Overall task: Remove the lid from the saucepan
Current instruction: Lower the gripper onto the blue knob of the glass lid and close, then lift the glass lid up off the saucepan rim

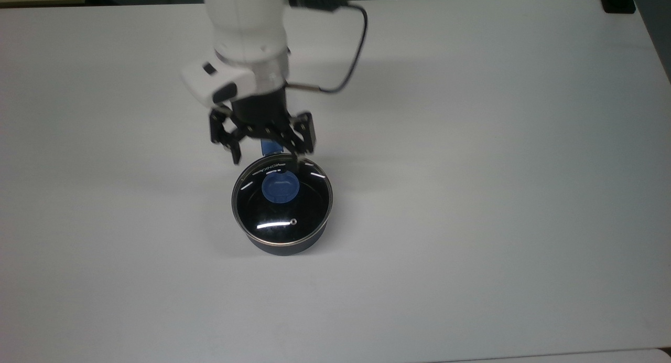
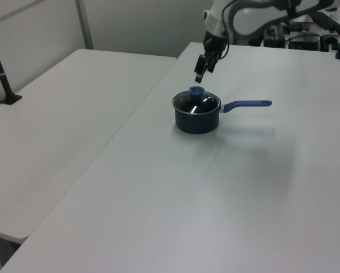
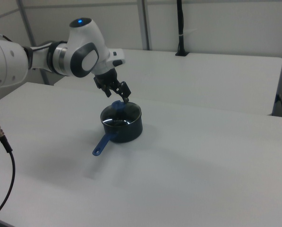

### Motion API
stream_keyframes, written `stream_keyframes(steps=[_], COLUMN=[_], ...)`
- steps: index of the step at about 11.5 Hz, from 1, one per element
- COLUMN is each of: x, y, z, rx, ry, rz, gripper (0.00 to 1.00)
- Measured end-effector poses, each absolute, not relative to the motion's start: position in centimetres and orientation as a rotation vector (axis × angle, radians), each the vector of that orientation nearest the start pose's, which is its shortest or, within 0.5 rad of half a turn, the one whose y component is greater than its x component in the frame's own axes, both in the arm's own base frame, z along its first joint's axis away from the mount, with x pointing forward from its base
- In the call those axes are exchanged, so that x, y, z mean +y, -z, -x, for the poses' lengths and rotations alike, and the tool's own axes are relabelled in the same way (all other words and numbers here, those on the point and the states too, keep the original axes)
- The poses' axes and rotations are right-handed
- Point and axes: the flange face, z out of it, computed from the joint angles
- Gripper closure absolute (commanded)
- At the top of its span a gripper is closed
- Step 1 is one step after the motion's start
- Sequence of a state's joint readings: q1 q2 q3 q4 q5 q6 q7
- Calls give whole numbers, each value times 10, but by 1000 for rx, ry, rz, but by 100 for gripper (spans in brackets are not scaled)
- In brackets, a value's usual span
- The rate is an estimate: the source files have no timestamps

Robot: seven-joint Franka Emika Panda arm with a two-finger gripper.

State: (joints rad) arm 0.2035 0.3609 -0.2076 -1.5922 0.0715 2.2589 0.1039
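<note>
The dark saucepan [image 1: 285, 247] stands near the middle of the white table [image 1: 472, 195], its glass lid [image 1: 304, 205] seated on the rim. The lid's blue knob [image 1: 280, 188] sits at its centre. My gripper [image 1: 267, 162] hangs open above the lid's handle-side edge, in the top view just above the knob, touching nothing. In the top view the arm hides most of the blue handle [image 1: 270, 147]. In the left view the gripper [image 2: 201, 71] floats clearly above the knob [image 2: 197, 91], and the handle [image 2: 246, 104] points right. The right view shows the gripper [image 3: 115, 96] over the saucepan [image 3: 126, 130].
A second white table [image 2: 56, 131] adjoins this one in the left view, with a black clamped post [image 2: 1, 74] at its edge. A black cable [image 3: 1, 156] hangs at the right view's left. A black block [image 1: 618, 1] sits at the top view's upper right corner.
</note>
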Motion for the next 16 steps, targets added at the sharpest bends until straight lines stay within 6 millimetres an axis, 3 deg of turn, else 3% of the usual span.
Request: stream_keyframes(steps=[3,6,8,10,12,13,16], x=[34,41,46,49,47,47,48], y=[-432,-428,-423,-415,-411,-411,-413], z=[-707,-710,-710,-711,-712,-712,-713], rx=[245,259,245,229,224,226,231], ry=[492,487,486,474,469,469,477], rz=[3086,3082,3107,3130,3143,3143,3140], gripper=[0,0,11,30,37,46,48])
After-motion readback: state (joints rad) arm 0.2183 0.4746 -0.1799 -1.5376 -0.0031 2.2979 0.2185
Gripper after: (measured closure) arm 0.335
